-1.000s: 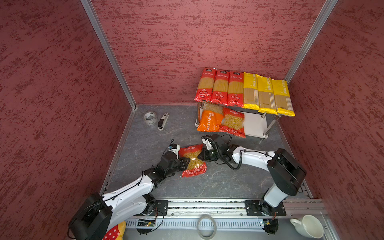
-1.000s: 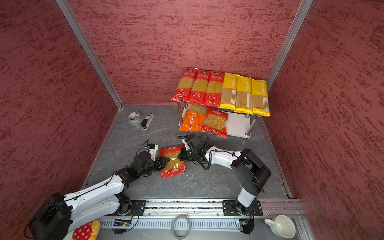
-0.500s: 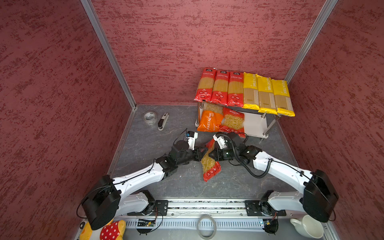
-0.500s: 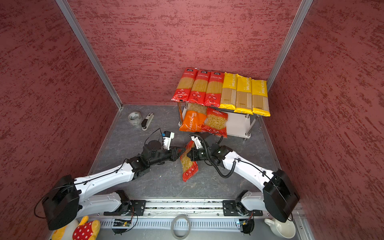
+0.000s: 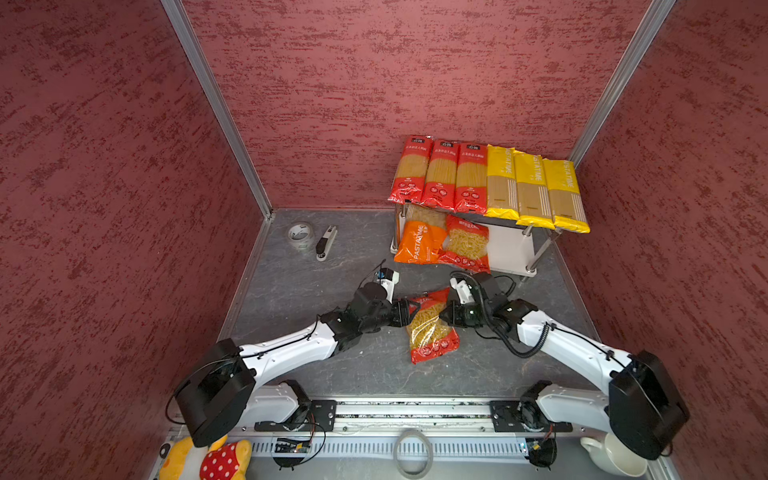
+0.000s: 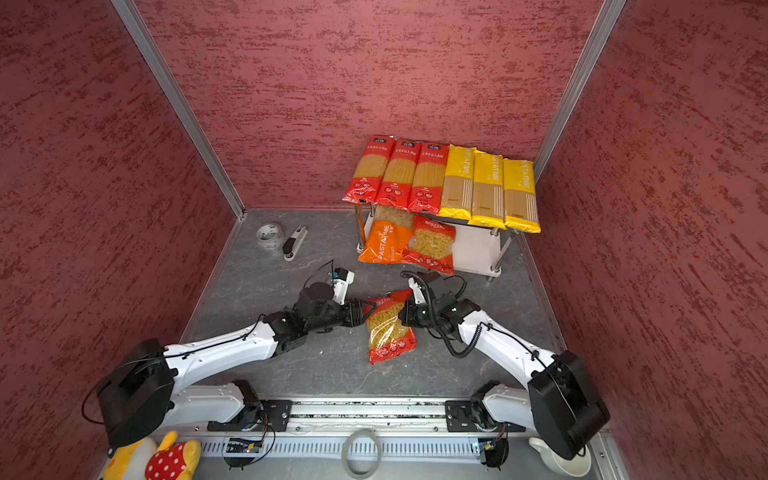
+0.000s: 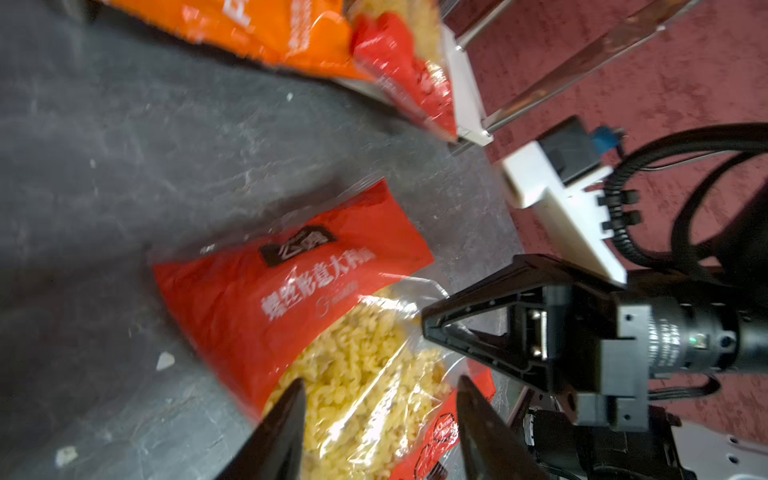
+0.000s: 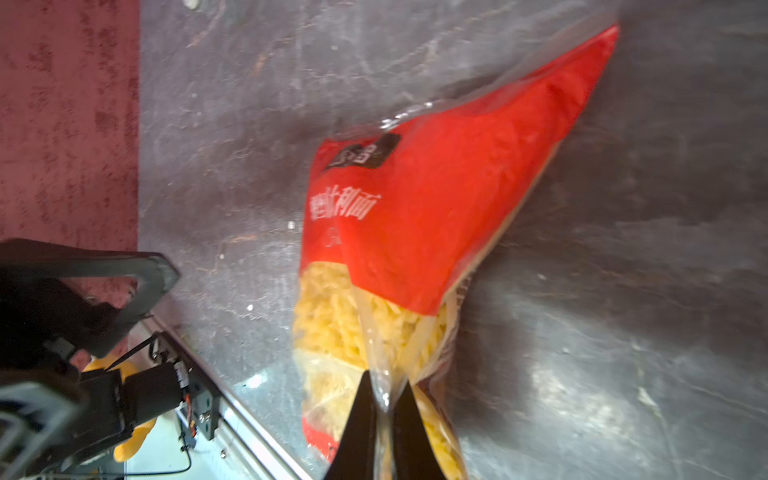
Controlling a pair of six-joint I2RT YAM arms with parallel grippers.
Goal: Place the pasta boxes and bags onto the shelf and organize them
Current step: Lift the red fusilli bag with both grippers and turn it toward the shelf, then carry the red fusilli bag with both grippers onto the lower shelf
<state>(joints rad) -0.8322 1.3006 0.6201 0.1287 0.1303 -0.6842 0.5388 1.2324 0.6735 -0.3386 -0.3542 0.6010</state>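
A wide red short-pasta bag (image 5: 430,328) (image 6: 388,328) hangs low over the grey floor mid-scene. My right gripper (image 5: 446,316) (image 8: 384,382) is shut on a fold of its clear plastic at its right edge. At the bag's left edge my left gripper (image 5: 409,311) (image 7: 380,382) stands open, its fingers wide apart over the bag (image 7: 291,291). The white shelf (image 5: 509,249) stands at the back right. Its top tier carries three red spaghetti packs (image 5: 440,174) and three yellow packs (image 5: 532,187). An orange PASTATIME bag (image 5: 419,241) and another red short-pasta bag (image 5: 467,245) lean on its lower tier.
A tape roll (image 5: 300,236) and a small black-and-white stapler-like tool (image 5: 326,242) lie near the back left corner. Along the front rail are a plush toy (image 5: 208,459), a tape ring (image 5: 411,451) and a white mug (image 5: 611,455). Red walls close in the floor.
My left gripper has opened and let go of the red short-pasta bag. The bag now spreads wider from the right gripper, and both arms have shifted rightward, toward the shelf.
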